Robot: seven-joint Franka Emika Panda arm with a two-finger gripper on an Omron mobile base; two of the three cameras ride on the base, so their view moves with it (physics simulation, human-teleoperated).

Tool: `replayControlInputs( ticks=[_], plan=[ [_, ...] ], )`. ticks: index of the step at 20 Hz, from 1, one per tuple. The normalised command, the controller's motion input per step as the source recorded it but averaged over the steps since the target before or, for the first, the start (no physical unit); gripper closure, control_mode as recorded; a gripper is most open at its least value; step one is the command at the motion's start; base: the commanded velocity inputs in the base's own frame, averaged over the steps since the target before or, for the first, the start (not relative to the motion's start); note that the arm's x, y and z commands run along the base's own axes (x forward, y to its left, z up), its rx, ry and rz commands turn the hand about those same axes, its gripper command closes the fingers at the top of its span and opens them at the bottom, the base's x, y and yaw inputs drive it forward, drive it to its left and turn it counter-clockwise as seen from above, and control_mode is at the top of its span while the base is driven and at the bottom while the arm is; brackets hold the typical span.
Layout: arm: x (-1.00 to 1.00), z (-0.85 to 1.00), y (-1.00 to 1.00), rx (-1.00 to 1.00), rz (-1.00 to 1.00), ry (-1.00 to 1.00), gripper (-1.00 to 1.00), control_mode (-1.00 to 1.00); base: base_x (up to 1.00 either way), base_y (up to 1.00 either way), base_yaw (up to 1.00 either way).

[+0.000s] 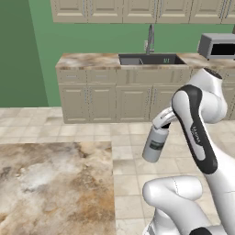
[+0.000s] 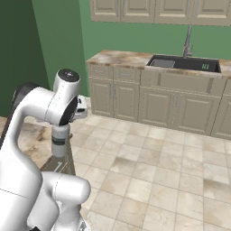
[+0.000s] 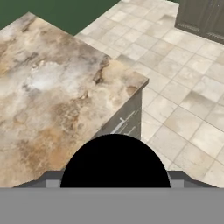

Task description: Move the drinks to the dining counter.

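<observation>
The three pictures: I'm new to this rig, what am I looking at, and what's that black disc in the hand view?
A white robot arm on a driving base. Two pictures come from cameras behind the arm, left and right; the third looks along the gripper. The gripper holds the grey bottle by its top, hanging above the floor beside the dining counter. The black disc is that bottle's cap, seen from above. The counter's marbled top lies just ahead. Across the room stand cabinets with a sink and a microwave.

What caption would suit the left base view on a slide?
The hand carries the pale grey bottle above the tiled floor, beside the marbled dining counter.
</observation>
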Motion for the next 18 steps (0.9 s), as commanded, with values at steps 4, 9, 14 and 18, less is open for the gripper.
replayControlInputs(
  ticks=[4,9,14,18],
  plan=[
    [0.09,0.0,0.77,-0.03,0.0,0.04,1.0,-1.0,0.0,0.0,0.0],
    [0.16,-0.03,0.89,-0.04,-0.01,0.0,1.0,-1.0,0.0,0.0,0.0],
    [0.26,-0.2,0.91,-0.04,-0.01,0.0,1.0,-1.0,0.0,0.0,0.0],
    [0.24,-0.21,0.82,-0.05,0.0,0.0,1.0,-1.0,0.0,0.0,0.0]
  ],
)
